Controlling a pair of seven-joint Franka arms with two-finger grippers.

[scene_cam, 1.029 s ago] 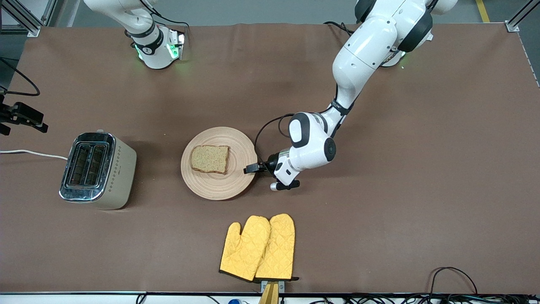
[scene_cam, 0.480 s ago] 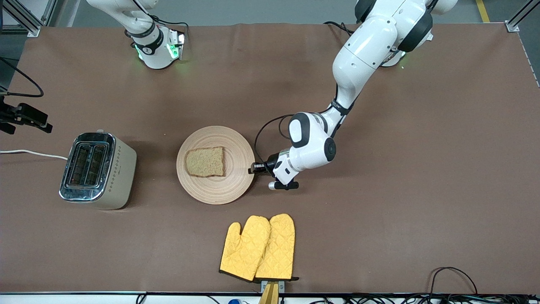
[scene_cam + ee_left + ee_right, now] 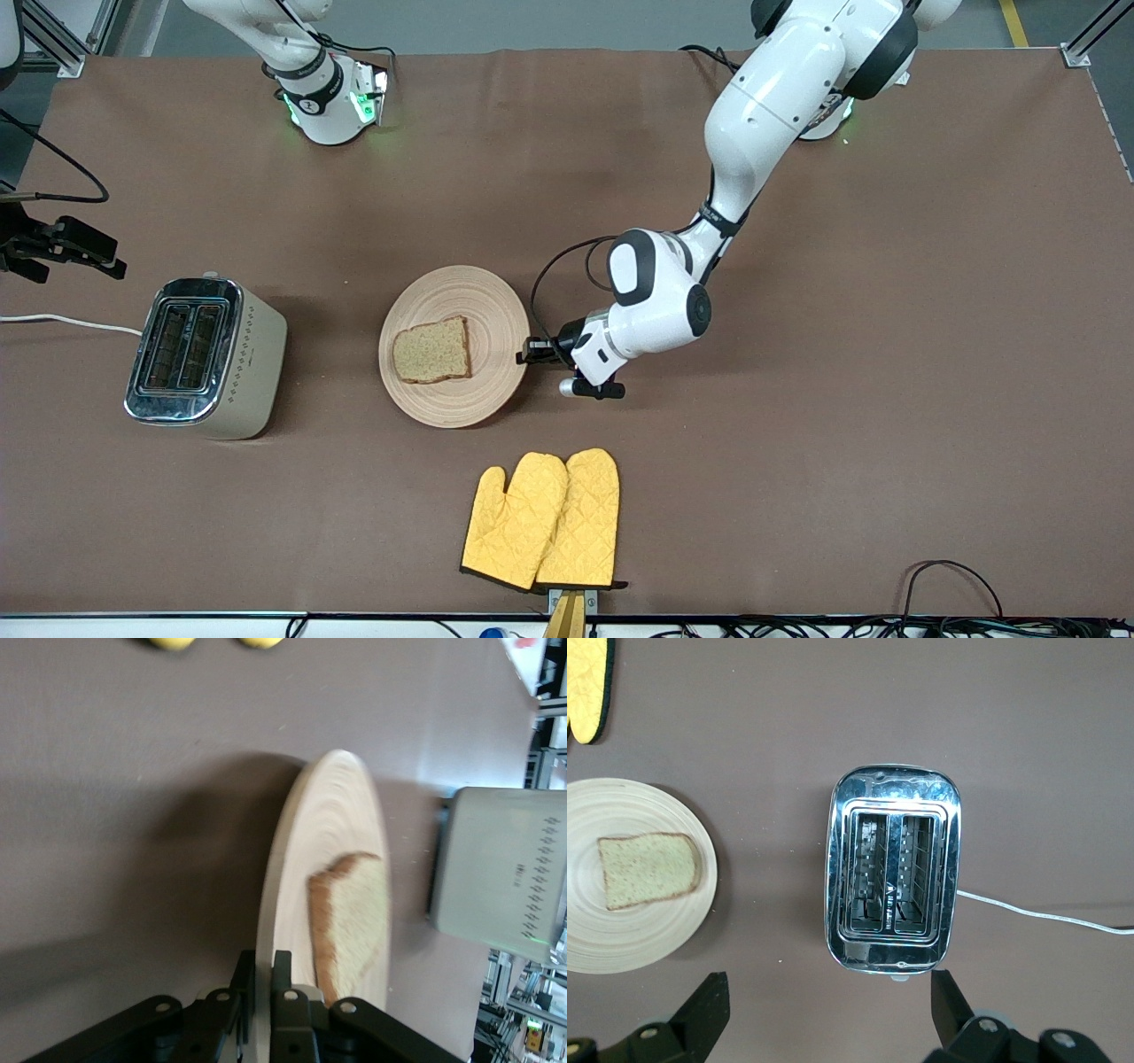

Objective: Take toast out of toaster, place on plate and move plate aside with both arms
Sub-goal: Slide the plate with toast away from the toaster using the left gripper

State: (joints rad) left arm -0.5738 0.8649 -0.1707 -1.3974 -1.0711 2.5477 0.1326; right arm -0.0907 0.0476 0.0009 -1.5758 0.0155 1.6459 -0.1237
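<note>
The round beige wooden plate (image 3: 483, 306) lies mid-table with the brown toast (image 3: 432, 350) on it. My left gripper (image 3: 529, 352) is shut on the plate's rim at the edge toward the left arm's end. In the left wrist view the fingers (image 3: 283, 979) clamp the rim, and the plate (image 3: 328, 824) looks tipped up with the toast (image 3: 354, 912) lying on it. My right gripper (image 3: 66, 246) is open and empty, up in the air beside the toaster. In the right wrist view it (image 3: 830, 1019) is over bare table, with the plate (image 3: 602, 939) and toast (image 3: 648, 870) off to one side.
A silver toaster (image 3: 205, 357) with empty slots stands toward the right arm's end, its white cord (image 3: 62, 321) trailing off the table. Two yellow oven mitts (image 3: 542, 518) lie nearer the front camera than the plate. The toaster also shows in the right wrist view (image 3: 893, 873).
The plate has shifted a little and its gripped edge has tipped up. The toast has slid and turned on it toward the toaster. My right gripper has drifted slightly inward over the table.
</note>
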